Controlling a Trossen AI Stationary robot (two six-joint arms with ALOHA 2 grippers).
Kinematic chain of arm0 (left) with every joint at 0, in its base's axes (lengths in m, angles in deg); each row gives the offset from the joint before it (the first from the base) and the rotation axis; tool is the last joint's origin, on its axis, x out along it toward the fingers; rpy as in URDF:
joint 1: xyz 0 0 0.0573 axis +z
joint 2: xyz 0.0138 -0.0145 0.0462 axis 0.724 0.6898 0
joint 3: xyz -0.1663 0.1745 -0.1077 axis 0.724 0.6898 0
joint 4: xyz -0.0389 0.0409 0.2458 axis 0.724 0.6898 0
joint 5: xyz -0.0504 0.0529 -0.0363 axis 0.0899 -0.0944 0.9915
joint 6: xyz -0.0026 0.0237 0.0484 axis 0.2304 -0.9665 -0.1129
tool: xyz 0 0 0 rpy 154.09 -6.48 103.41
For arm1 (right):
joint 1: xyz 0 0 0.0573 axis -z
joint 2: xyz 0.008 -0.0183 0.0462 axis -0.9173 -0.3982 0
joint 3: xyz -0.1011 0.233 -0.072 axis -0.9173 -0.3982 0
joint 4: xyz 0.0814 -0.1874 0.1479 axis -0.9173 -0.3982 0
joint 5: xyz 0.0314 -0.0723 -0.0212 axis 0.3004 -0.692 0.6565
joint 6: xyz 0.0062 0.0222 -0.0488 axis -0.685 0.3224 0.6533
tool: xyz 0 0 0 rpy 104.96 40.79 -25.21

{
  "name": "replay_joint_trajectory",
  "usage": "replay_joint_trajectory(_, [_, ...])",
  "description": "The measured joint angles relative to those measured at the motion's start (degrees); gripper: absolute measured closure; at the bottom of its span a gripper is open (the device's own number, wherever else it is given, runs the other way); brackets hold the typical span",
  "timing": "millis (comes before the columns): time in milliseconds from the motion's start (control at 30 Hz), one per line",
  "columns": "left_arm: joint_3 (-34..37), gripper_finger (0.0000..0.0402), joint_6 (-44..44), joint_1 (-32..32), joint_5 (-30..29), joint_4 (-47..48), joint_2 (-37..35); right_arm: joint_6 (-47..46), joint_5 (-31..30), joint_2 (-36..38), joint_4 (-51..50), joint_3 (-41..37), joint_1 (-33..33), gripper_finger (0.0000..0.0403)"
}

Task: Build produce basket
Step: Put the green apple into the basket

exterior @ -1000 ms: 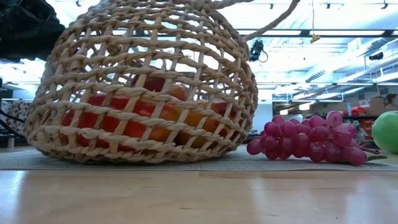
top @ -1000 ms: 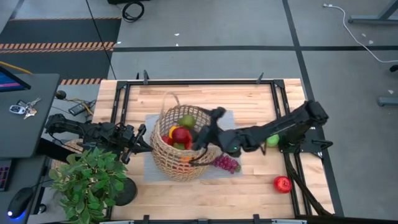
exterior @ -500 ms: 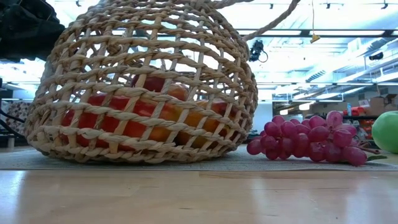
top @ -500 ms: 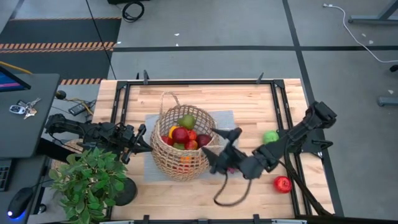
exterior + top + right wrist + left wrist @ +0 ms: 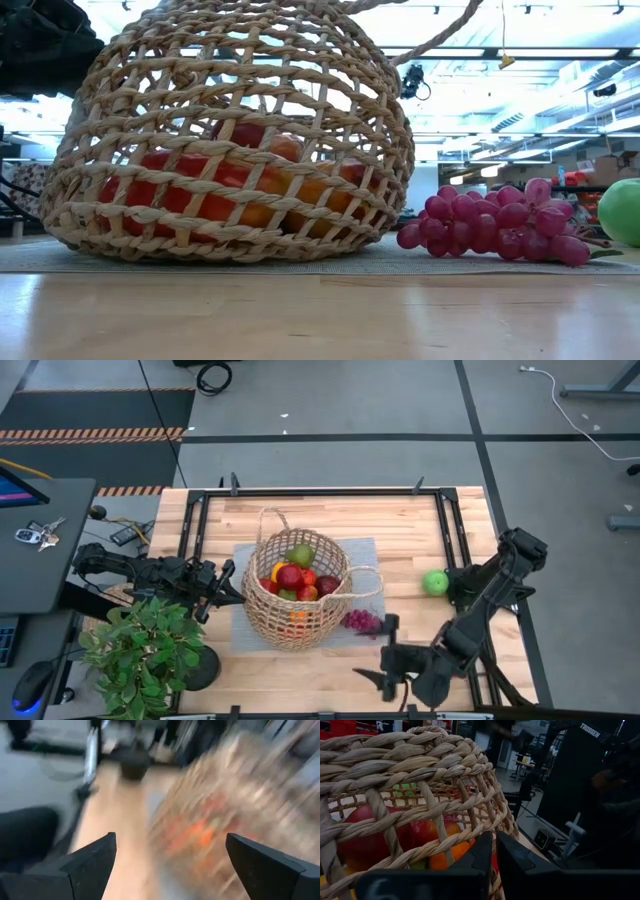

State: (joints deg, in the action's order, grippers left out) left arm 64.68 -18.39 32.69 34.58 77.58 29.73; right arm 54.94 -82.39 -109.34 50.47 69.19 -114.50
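1. My right claw (image 5: 385, 665) hangs near the front edge of the worktop (image 5: 420, 530), fingers spread wide, nothing between them.
2. The basket (image 5: 295, 600) stands well off to that claw's left, on a grey mat (image 5: 365, 550), holding apples, a pear and what looks like an orange.
3. Purple grapes (image 5: 362, 622) lie between basket and claw; a green fruit (image 5: 434, 582) lies beyond it.
4. My left claw (image 5: 228, 588) is idle beside the basket's wall.
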Motion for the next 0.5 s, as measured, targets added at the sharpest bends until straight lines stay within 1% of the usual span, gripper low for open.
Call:
replay_joint_trajectory(67, [0.0, 0.0372, -0.01, 0.0, 0.0, 0.0, 0.0, -11.68, 6.63, -0.02, -7.27, 0.0, -0.88, 0.0023])
replay_joint_trajectory(167, [0.02, 0.0373, 0.01, 0.0, 0.0, 0.0, 0.0, -26.5, 17.0, -0.02, -17.65, 0.0, -1.26, 0.0023])
replay_joint_trajectory(267, [0.0, 0.037, 0.01, 0.0, 0.0, 0.0, 0.0, -41.86, 24.76, -0.02, -31.12, 0.0, -1.21, 0.0023])
replay_joint_trajectory(333, [0.01, 0.0367, 0.0, 0.0, 0.0, 0.0, 0.0, -50.07, 28.07, -0.02, -42.44, 0.0, -1.17, 0.0023])
replay_joint_trajectory(433, [0.0, 0.0366, -0.01, 0.0, 0.0, 0.0, 0.0, -61.47, 28.86, -0.02, -59.94, 0.0, -1.18, 0.0024])
replay_joint_trajectory(500, [0.0, 0.0368, 0.02, 0.0, 0.0, 0.0, 0.0, -65.46, 30.94, -0.02, -68.18, 0.0, -1.14, 0.0028])
